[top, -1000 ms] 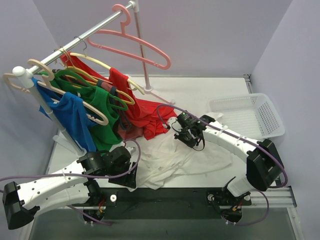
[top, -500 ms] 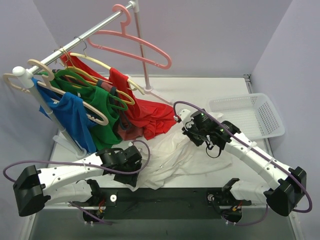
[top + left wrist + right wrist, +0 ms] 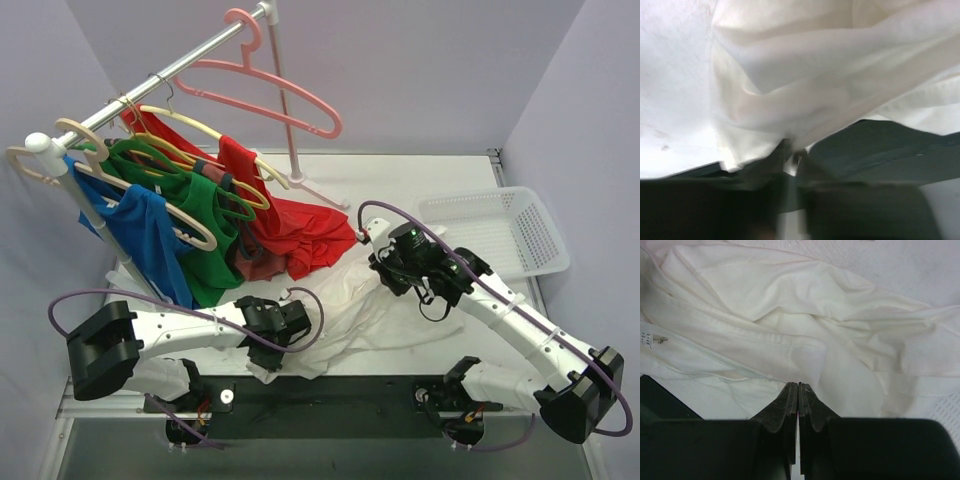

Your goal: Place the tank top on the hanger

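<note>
The white tank top (image 3: 372, 312) lies crumpled on the table between the two arms. At its near-left edge my left gripper (image 3: 290, 345) sits low. The left wrist view shows the gripper (image 3: 792, 154) shut on a fold of the tank top (image 3: 805, 85), which drapes up from the tips. My right gripper (image 3: 388, 272) hovers over the cloth's far right part. Its fingertips (image 3: 798, 386) are pressed together with a fold of the tank top (image 3: 790, 315) between them. The pink hanger (image 3: 270, 92) hangs bare on the rail at the back.
A clothes rail (image 3: 150, 82) on a stand carries red (image 3: 290, 235), green (image 3: 205, 240) and blue (image 3: 150, 235) garments on cream and green hangers at the left. A white mesh basket (image 3: 495, 235) stands at the right. A dark strip (image 3: 330, 388) runs along the table's near edge.
My left arm reached right to the cloth's near edge and its jaws closed on a fold. The right arm rose and stayed shut.
</note>
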Controlling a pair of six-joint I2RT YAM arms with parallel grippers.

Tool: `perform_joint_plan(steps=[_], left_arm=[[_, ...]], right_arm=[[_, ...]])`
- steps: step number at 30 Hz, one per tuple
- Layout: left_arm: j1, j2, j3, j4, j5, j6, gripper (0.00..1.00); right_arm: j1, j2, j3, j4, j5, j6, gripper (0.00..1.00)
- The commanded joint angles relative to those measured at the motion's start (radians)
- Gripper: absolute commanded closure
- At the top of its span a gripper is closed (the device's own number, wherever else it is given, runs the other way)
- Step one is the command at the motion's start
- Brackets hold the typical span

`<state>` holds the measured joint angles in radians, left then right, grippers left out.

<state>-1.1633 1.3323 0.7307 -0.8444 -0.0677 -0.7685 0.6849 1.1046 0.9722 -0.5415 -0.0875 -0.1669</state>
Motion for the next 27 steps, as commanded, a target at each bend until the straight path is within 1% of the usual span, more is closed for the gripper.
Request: perform_joint_plan(steps=[1,3,7,8,10,11,13,14,15,17,18,19,20,21,22,24,25,26,27], left_arm=[[-0.016,0.005,0.065,-0.024,-0.067,-0.015,0.97],[-0.035,-0.042,0.111,-0.071,-0.112,-0.026,1.00],[-0.056,-0.174,0.283,-0.214,-0.164,-0.040,1.00],[-0.056,-0.227,0.368,-0.229,-0.164,-0.043,1.00],[-0.058,-0.268,0.464,-0.274,-0.162,-0.041,1.00],[-0.058,-0.295,0.551,-0.286,-0.161,-0.026,1.00],[-0.053,-0.306,0.660,-0.320,-0.158,0.012,1.00],[-0.052,-0.303,0.778,-0.332,-0.162,0.027,1.00],[-0.050,-0.295,0.841,-0.361,-0.181,0.043,1.00],[-0.044,-0.257,0.985,-0.392,-0.199,0.093,1.00],[-0.042,-0.236,1.133,-0.421,-0.210,0.112,1.00],[-0.041,-0.187,1.232,-0.435,-0.224,0.145,1.00],[-0.041,-0.159,1.318,-0.449,-0.228,0.164,1.00],[-0.042,-0.127,1.515,-0.478,-0.231,0.179,1.00],[-0.041,-0.057,1.614,-0.490,-0.231,0.208,1.00],[-0.041,0.011,1.810,-0.505,-0.231,0.238,1.00],[-0.042,0.052,1.928,-0.492,-0.231,0.259,1.00],[-0.041,0.053,1.946,-0.466,-0.231,0.271,1.00],[-0.041,0.042,1.928,-0.376,-0.231,0.281,1.00]], right_arm=[[-0.008,-0.040,0.013,-0.005,-0.001,0.035,1.00],[-0.007,-0.069,0.022,-0.014,0.005,0.047,1.00],[-0.007,-0.140,0.080,-0.046,0.040,0.064,1.00],[-0.007,-0.152,0.129,-0.058,0.063,0.069,1.00],[-0.004,-0.181,0.187,-0.100,0.084,0.079,1.00],[-0.001,-0.187,0.228,-0.115,0.113,0.084,1.00],[0.016,-0.190,0.356,-0.156,0.136,0.092,1.00],[0.028,-0.189,0.450,-0.184,0.173,0.093,1.00],[0.045,-0.174,0.514,-0.199,0.205,0.093,1.00],[0.135,-0.149,0.629,-0.231,0.277,0.084,1.00],[0.178,-0.115,0.767,-0.260,0.364,0.080,1.00],[0.246,-0.094,0.836,-0.277,0.400,0.078,1.00],[0.281,-0.072,0.920,-0.306,0.441,0.069,1.00],[0.312,-0.025,1.068,-0.322,0.504,0.064,1.00],[0.373,0.003,1.155,-0.337,0.540,0.057,1.00],[0.425,0.079,1.293,-0.370,0.618,0.014,1.00],[0.453,0.101,1.409,-0.377,0.638,0.001,1.00],[0.490,0.132,1.439,-0.379,0.660,-0.012,1.00],[0.510,0.133,1.450,-0.370,0.689,-0.044,1.00]])
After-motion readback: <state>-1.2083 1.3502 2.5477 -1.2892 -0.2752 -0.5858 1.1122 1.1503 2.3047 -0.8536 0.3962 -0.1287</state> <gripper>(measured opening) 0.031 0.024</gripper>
